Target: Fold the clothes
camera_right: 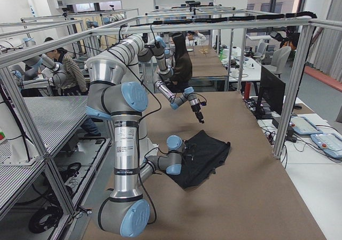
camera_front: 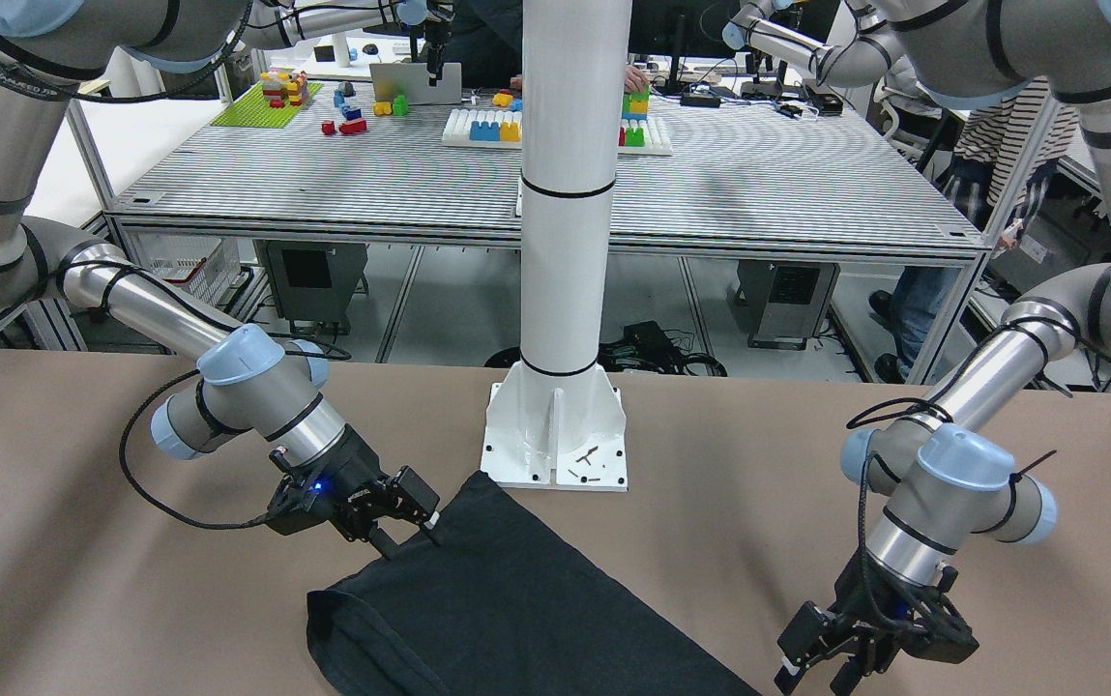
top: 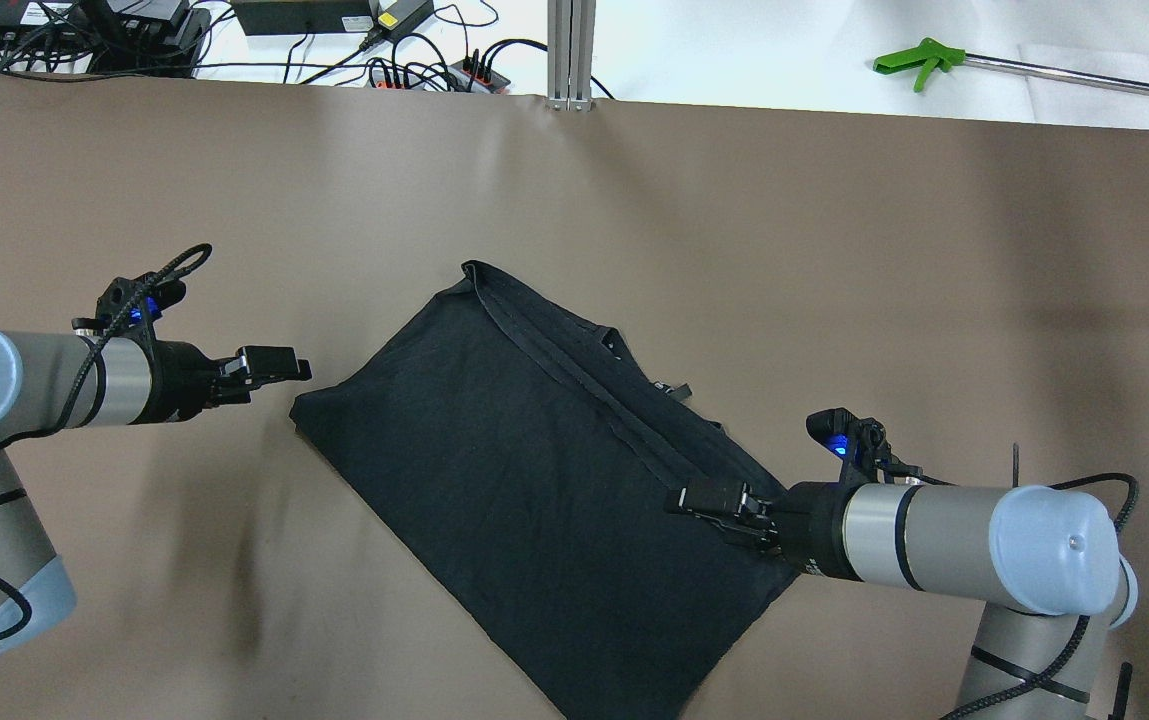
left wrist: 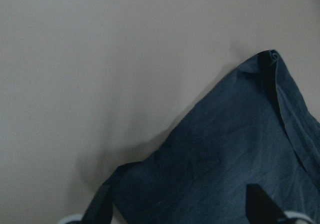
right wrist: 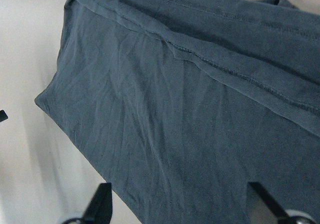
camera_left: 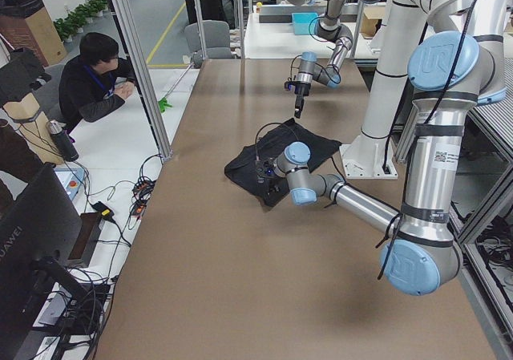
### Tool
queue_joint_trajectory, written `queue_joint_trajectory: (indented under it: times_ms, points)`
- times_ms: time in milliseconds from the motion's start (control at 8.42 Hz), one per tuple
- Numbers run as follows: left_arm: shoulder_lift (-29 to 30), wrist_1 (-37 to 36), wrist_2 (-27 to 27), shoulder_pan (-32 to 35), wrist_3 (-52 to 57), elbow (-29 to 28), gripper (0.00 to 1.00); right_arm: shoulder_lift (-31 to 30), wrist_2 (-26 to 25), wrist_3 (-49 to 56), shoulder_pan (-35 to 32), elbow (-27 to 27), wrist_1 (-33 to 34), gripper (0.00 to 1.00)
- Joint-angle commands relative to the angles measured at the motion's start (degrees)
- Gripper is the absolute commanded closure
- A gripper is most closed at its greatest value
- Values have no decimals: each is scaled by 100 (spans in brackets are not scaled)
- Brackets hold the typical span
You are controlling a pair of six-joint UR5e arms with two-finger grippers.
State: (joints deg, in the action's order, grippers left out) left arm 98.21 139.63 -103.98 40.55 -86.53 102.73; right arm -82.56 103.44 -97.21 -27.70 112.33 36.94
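Note:
The black garment [top: 534,480] lies flat and slanted in the middle of the brown table, partly folded, with a doubled hem band along its far edge [right wrist: 240,64]. Its logo does not show. My left gripper [top: 279,365] is open and empty, just off the garment's left corner; in the left wrist view [left wrist: 180,209] that corner [left wrist: 225,159] lies near the left fingertip. My right gripper [top: 699,497] is open and hovers low over the garment's right part, near the hem. It shows at the cloth's edge in the front view [camera_front: 410,532]. The left gripper [camera_front: 821,657] is low at that view's right.
The white pillar base [camera_front: 555,435] stands at the robot side of the table, close to the garment. A green grabber tool [top: 919,62] and cables [top: 384,60] lie beyond the far edge. A seated person [camera_left: 96,87] is past the table's side.

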Motion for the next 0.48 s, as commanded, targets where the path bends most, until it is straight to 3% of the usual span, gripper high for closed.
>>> queue_joint_trajectory:
  times_ms: [0, 356]
  points:
    - [14, 231, 544, -398, 23, -366, 6, -6, -26, 1, -7, 8, 6, 6]
    - [120, 636, 747, -486, 31, -904, 6, 3, -34, -8, -7, 17, -2, 6]
